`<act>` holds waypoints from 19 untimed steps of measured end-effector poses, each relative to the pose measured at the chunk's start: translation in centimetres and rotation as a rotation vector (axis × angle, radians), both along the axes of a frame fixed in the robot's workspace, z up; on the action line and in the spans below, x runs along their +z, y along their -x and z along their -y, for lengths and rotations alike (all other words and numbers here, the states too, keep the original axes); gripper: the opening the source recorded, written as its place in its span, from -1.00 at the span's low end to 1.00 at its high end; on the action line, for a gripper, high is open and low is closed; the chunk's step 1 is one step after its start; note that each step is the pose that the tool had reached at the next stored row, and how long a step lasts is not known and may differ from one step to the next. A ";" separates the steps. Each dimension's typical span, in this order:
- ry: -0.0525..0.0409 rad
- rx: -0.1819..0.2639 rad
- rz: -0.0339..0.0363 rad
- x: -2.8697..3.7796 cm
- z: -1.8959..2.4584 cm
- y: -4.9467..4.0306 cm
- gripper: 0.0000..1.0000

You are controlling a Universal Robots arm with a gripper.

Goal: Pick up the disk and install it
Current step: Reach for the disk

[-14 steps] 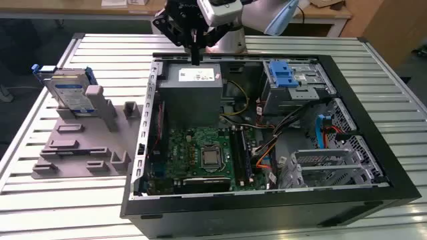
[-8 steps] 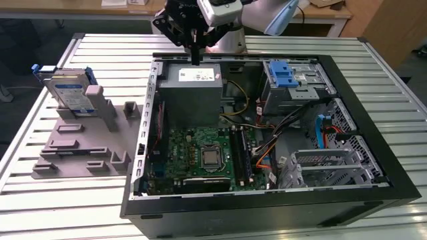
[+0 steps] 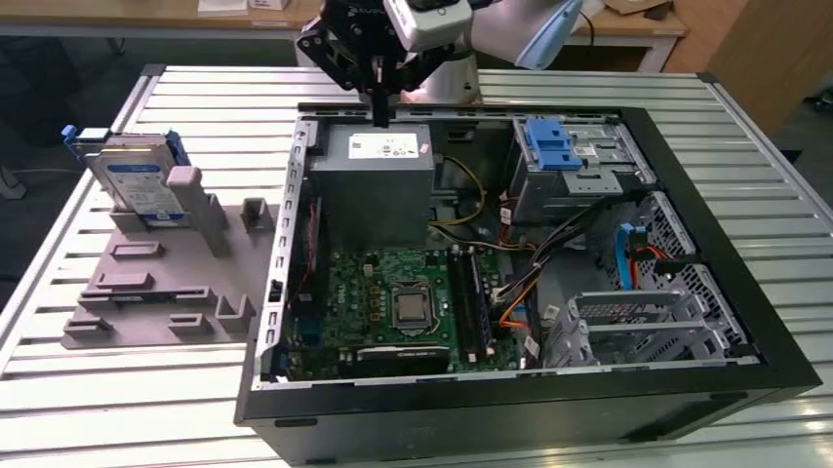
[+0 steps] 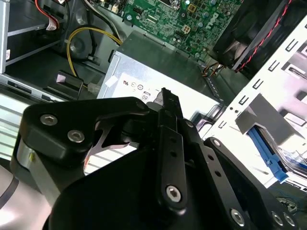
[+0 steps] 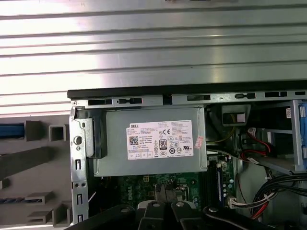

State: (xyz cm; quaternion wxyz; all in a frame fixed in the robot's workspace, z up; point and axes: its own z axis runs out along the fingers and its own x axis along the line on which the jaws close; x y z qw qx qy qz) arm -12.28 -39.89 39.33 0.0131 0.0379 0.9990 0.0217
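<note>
Pincer (image 3: 380, 119) is closed and empty, its dark fingers pressed together with nothing between them; both wrist views agree. It hangs tip-down from the arm (image 3: 430, 24) over the back edge of the open computer case (image 3: 729, 292), just above the grey box (image 3: 377, 180) with the white sticker, not clearly touching it. All clock directions are exterior view, taken from the pincer. Grey box sits right at 6 o'clock, with the green motherboard (image 3: 397, 297) further out on the same line. Silver cage (image 3: 579, 166) with its blue latch (image 3: 553, 144) is at about 4 o'clock, inside the case, near but apart from the pincer. The disk (image 3: 137, 180) is at roughly 8 to 9 o'clock, well apart and outside the case. It stands on edge in its blue carrier, slotted into the grey stand (image 3: 156, 283) on the slatted metal table (image 3: 729, 117). Progress, as a judgement: nothing of the task is done so far. The disk is not picked up and not in the cage, and the pincer is nearer the grey box than the disk. The whole pick and the whole install are left. Whether the cage bay is free can't be made out from these views.
</note>
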 end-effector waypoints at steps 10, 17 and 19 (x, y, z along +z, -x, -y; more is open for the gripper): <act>0.0000 0.000 0.0000 0.00 -0.35 1.22 -0.79; 0.0000 0.000 0.0000 0.00 -0.44 1.41 -0.79; 0.0000 0.000 0.0001 0.00 -0.43 1.48 -0.79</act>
